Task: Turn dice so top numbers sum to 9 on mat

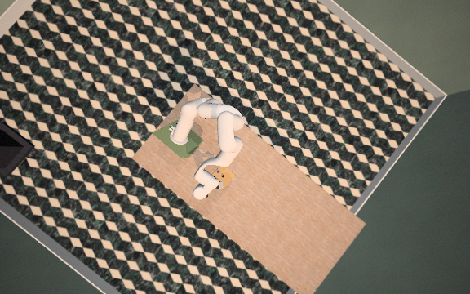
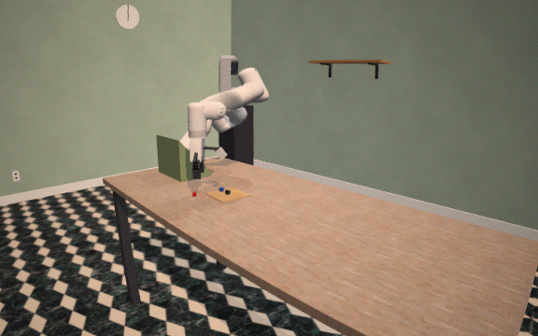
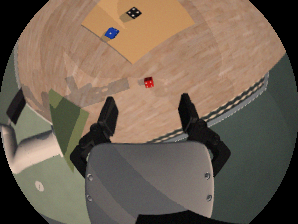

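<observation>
The tan mat [image 1: 229,178] [image 2: 238,196] [image 3: 160,30] lies flat on the table. A blue die [image 1: 218,171] [image 2: 221,189] [image 3: 112,33] sits on it near one edge, seemingly with one pip on top. A black die [image 1: 223,175] [image 2: 227,192] [image 3: 133,12] sits further in; its top shows several white pips, exact count unclear. A red die [image 2: 194,194] [image 3: 149,82] lies on the bare table beside the mat, several pips up; the arm hides it in the top view. My gripper [image 2: 196,177] [image 3: 147,102] is open and empty above the table near the red die.
A green wedge-shaped block [image 1: 163,136] [image 2: 170,159] [image 3: 66,117] stands by the arm's base. The wooden table [image 1: 276,204] [image 2: 344,243] extends beyond the mat, and its long edge lies near the red die's side.
</observation>
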Controlling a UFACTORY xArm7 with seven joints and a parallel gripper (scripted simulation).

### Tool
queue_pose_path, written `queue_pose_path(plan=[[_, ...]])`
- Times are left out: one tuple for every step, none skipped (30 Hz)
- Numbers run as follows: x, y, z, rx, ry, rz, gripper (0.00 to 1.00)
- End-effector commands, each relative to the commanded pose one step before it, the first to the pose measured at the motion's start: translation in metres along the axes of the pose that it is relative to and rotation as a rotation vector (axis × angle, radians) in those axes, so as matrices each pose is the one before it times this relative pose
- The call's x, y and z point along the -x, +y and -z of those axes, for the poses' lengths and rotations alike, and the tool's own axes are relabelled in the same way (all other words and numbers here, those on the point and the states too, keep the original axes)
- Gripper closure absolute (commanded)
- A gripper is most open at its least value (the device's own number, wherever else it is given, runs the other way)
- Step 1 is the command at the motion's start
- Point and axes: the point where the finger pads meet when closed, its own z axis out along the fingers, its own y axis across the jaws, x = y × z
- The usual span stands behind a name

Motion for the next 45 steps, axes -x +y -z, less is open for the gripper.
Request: queue_pose_path(plan=[[0.01312,0.00165,-0.00101,0.00754,0.01182,0.12083,0.00],[0.00269,-0.00050,-0.00066,-0.00029,0.00059,0.02249,0.00],[0.00193,-0.00042,-0.00048,-0.00021,0.00045,0.01628,0.00],[0.00125,-0.00030,-0.00032,-0.00013,0.00030,0.01063,0.00],[0.00069,-0.00017,-0.00018,-0.00007,0.00017,0.00585,0.00],[0.00027,-0.00007,-0.00007,-0.00003,0.00007,0.00230,0.00],[0.00004,-0.00001,-0.00001,0.00000,0.00001,0.00035,0.00],[0.00000,0.00000,0.00000,0.00000,0.00000,0.00000,0.69],[0.00000,0.00000,0.00000,0.00000,0.00000,0.00000,0.69],[0.00000,0.00000,0.00000,0.00000,0.00000,0.00000,0.69],[0.00000,0.00000,0.00000,0.00000,0.00000,0.00000,0.69],[0.00000,0.00000,0.00000,0.00000,0.00000,0.00000,0.69],[0.00000,0.00000,0.00000,0.00000,0.00000,0.00000,0.69],[0.00000,0.00000,0.00000,0.00000,0.00000,0.00000,0.69],[0.00000,0.00000,0.00000,0.00000,0.00000,0.00000,0.69],[0.00000,0.00000,0.00000,0.00000,0.00000,0.00000,0.69],[0.00000,0.00000,0.00000,0.00000,0.00000,0.00000,0.69],[0.00000,0.00000,0.00000,0.00000,0.00000,0.00000,0.69],[0.00000,0.00000,0.00000,0.00000,0.00000,0.00000,0.69],[0.00000,0.00000,0.00000,0.00000,0.00000,0.00000,0.69],[0.00000,0.00000,0.00000,0.00000,0.00000,0.00000,0.69],[0.00000,0.00000,0.00000,0.00000,0.00000,0.00000,0.69],[0.00000,0.00000,0.00000,0.00000,0.00000,0.00000,0.69],[0.00000,0.00000,0.00000,0.00000,0.00000,0.00000,0.69],[0.00000,0.00000,0.00000,0.00000,0.00000,0.00000,0.69],[0.00000,0.00000,0.00000,0.00000,0.00000,0.00000,0.69],[0.00000,0.00000,0.00000,0.00000,0.00000,0.00000,0.69],[0.00000,0.00000,0.00000,0.00000,0.00000,0.00000,0.69],[0.00000,0.00000,0.00000,0.00000,0.00000,0.00000,0.69],[0.00000,0.00000,0.00000,0.00000,0.00000,0.00000,0.69],[0.00000,0.00000,0.00000,0.00000,0.00000,0.00000,0.69],[0.00000,0.00000,0.00000,0.00000,0.00000,0.00000,0.69],[0.00000,0.00000,0.00000,0.00000,0.00000,0.00000,0.69],[0.00000,0.00000,0.00000,0.00000,0.00000,0.00000,0.69],[0.00000,0.00000,0.00000,0.00000,0.00000,0.00000,0.69],[0.00000,0.00000,0.00000,0.00000,0.00000,0.00000,0.69],[0.00000,0.00000,0.00000,0.00000,0.00000,0.00000,0.69],[0.00000,0.00000,0.00000,0.00000,0.00000,0.00000,0.69],[0.00000,0.00000,0.00000,0.00000,0.00000,0.00000,0.69],[0.00000,0.00000,0.00000,0.00000,0.00000,0.00000,0.69],[0.00000,0.00000,0.00000,0.00000,0.00000,0.00000,0.69],[0.00000,0.00000,0.00000,0.00000,0.00000,0.00000,0.69],[0.00000,0.00000,-0.00002,0.00000,0.00000,0.00000,0.69],[0.00000,0.00000,-0.00004,0.00000,0.00000,0.00000,0.69],[0.00000,0.00000,-0.00008,0.00001,-0.00001,0.00001,0.69]])
